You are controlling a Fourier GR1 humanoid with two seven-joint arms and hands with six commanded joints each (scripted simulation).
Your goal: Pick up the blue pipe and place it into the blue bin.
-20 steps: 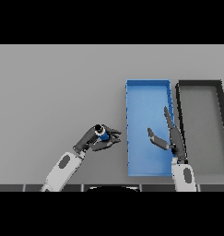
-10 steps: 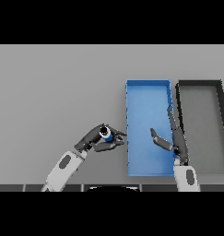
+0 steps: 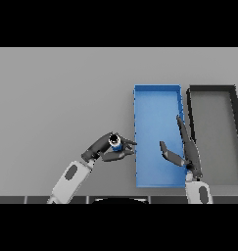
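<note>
left hand (image 3: 107,148) curled round short blue pipe (image 3: 115,143), beside rectangular blue bin (image 3: 157,105)

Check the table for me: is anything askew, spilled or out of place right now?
Nothing stands out. The left hand holds the blue pipe just left of the blue bin, not yet inside. The bin and the black bin sit side by side, squared up. The right hand is open over the blue bin.

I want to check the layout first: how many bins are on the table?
2. The blue bin lies right of the table's middle, beside the left hand holding the blue pipe. The black bin lies just right of it. None seems hidden.
</note>
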